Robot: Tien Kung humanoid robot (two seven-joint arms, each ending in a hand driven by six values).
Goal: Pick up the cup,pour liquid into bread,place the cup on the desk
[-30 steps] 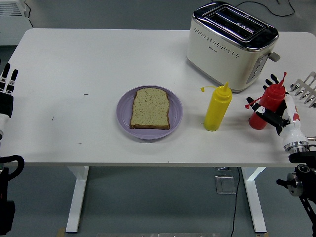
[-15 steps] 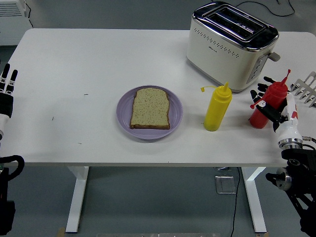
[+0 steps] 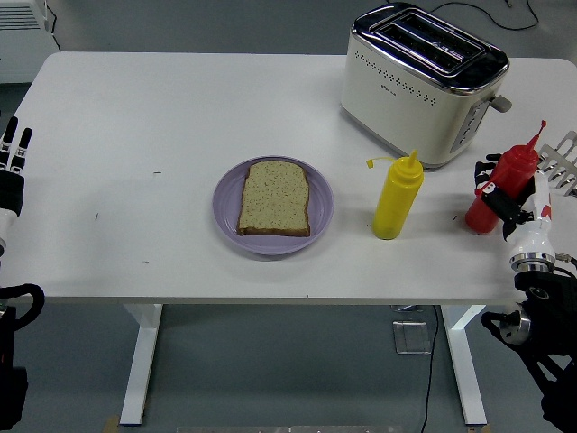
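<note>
A red squeeze bottle [image 3: 507, 183] stands in for the cup at the table's right edge. It leans to the right, nozzle pointing up and right. My right hand [image 3: 498, 195] is shut on it, black fingers wrapped round its body. A slice of brown bread [image 3: 274, 198] lies flat on a purple plate [image 3: 226, 193] at the table's middle, well to the left of the bottle. My left hand [image 3: 12, 161] rests at the left edge, fingers straight and holding nothing.
A yellow squeeze bottle [image 3: 397, 197] stands upright between the plate and the red bottle. A cream toaster [image 3: 416, 83] sits at the back right. A white rack [image 3: 564, 162] pokes in at the right edge, close to the red bottle's nozzle.
The red bottle has tipped to the right in my right hand and shifted slightly right; its nozzle has risen towards the rack. The left arm has not moved.
</note>
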